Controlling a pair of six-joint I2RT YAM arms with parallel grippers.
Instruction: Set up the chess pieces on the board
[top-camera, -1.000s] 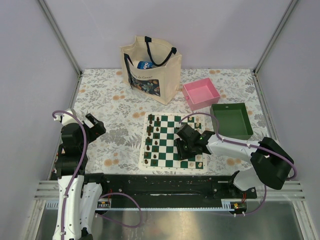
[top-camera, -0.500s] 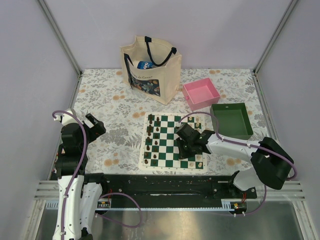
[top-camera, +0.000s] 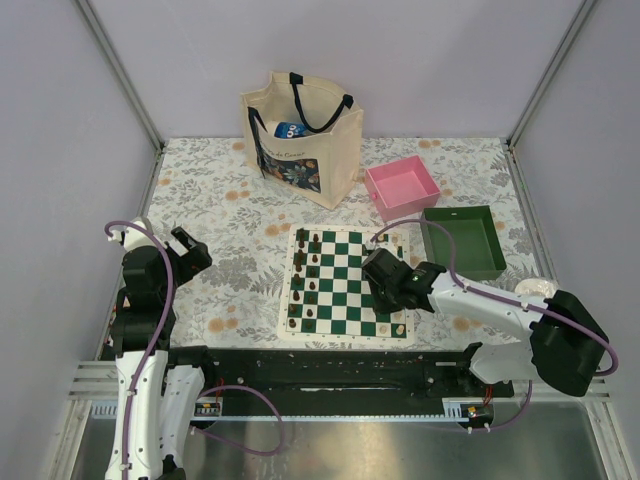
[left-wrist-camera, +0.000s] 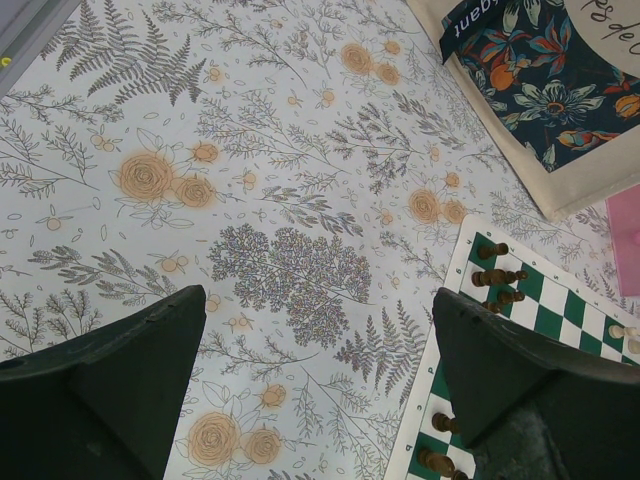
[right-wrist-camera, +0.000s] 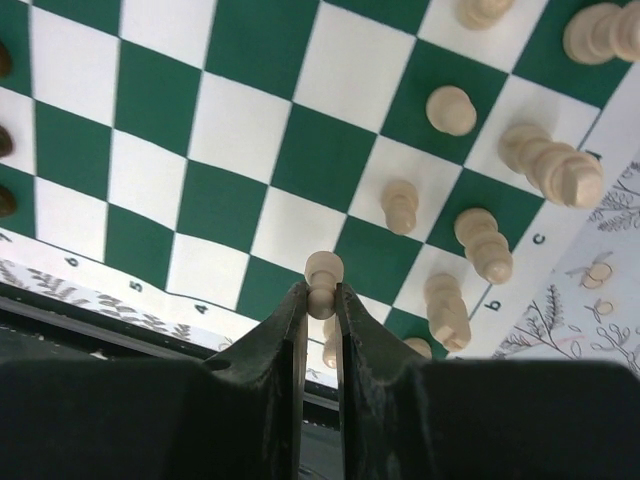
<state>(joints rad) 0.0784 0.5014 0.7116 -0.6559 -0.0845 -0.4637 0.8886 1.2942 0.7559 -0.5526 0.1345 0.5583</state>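
Observation:
The green-and-white board (top-camera: 345, 300) lies in the middle of the floral table. Dark chess pieces (top-camera: 305, 285) stand along its left columns. Cream pieces (top-camera: 399, 326) stand along its right edge. My right gripper (top-camera: 388, 282) hovers over the board's right half. In the right wrist view it (right-wrist-camera: 320, 295) is shut on a cream pawn (right-wrist-camera: 323, 272), held above the board (right-wrist-camera: 250, 120), with other cream pieces (right-wrist-camera: 480, 243) standing to its right. My left gripper (top-camera: 186, 250) is off the board to the left. It (left-wrist-camera: 318, 298) is open and empty over the cloth, beside the board's corner (left-wrist-camera: 560, 310) and dark pieces (left-wrist-camera: 497, 277).
A cream tote bag (top-camera: 300, 135) stands at the back. A pink tray (top-camera: 402, 187) and a green tray (top-camera: 462, 240) sit at the back right, close to the board. A black rail (top-camera: 320, 365) runs along the near edge.
The right gripper's jaws have closed on the cream pawn, and that arm has shifted a little to the right over the board. The left arm has not moved.

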